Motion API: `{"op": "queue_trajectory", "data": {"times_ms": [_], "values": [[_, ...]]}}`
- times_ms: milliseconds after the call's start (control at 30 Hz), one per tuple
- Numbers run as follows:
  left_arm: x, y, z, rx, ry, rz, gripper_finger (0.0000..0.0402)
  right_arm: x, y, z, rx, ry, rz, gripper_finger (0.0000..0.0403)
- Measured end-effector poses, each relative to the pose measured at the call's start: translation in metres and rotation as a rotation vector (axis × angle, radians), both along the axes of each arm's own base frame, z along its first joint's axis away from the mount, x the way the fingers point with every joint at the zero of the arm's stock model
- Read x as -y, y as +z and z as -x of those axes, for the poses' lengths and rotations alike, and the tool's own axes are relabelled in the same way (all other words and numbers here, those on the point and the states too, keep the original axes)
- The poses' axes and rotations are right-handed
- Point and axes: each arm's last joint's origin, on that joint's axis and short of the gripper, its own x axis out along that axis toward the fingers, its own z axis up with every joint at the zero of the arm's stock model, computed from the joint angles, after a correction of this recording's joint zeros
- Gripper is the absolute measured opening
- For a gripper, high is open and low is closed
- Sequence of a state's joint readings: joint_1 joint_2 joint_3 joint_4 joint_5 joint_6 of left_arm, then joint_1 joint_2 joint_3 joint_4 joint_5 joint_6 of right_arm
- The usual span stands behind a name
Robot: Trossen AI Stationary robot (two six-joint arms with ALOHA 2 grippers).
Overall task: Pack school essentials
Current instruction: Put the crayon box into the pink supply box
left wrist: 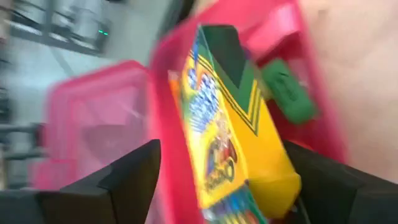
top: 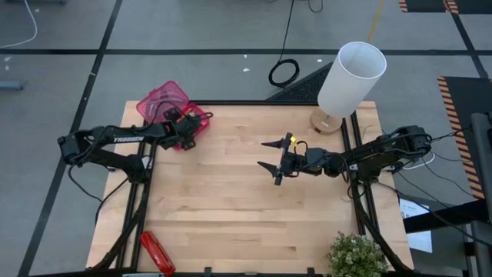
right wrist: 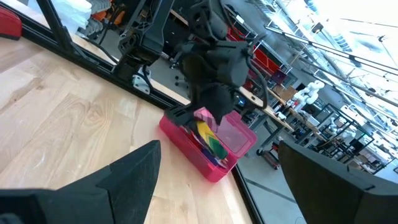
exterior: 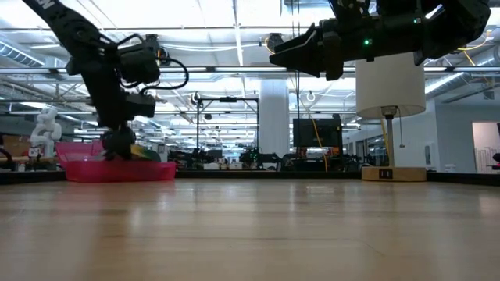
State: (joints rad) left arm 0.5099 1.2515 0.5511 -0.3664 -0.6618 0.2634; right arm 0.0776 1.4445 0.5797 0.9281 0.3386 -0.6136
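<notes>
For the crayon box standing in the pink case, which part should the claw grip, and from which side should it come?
Grip the crayon box across its two broad printed faces, near the upper end that rises above the pink case rim. Come from above: the box stands tilted on edge inside the case, so its walls likely block a sideways approach. The left claw already straddles it.

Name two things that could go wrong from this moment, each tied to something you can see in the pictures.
1. The crayon box stands tilted in the pink case between the left gripper's fingers; on release it may lie crooked and block the lid.
2. The pink case sits at the table's far left corner, so a push could slide it off. The right gripper hangs open mid-table.
</notes>
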Motion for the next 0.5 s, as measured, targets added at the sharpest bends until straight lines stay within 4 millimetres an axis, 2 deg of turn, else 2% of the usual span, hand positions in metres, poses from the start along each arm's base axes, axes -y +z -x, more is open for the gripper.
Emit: {"op": "queue_trajectory", "data": {"times_ms": [133,233,500], "values": [[-0.004,0.008,0.001,0.064,0.063,0.111,0.0301,0.000,0.000,0.000,-0.002,0.000,0.000,0.0320],[-0.004,0.010,0.006,0.051,0.109,0.176,0.0285,0.000,-0.001,0.000,-0.005,0.000,0.000,0.0320],[-0.007,0.009,0.014,0.072,0.210,0.235,0.0246,0.000,-0.001,0.000,-0.006,0.000,0.000,0.0320]]}}
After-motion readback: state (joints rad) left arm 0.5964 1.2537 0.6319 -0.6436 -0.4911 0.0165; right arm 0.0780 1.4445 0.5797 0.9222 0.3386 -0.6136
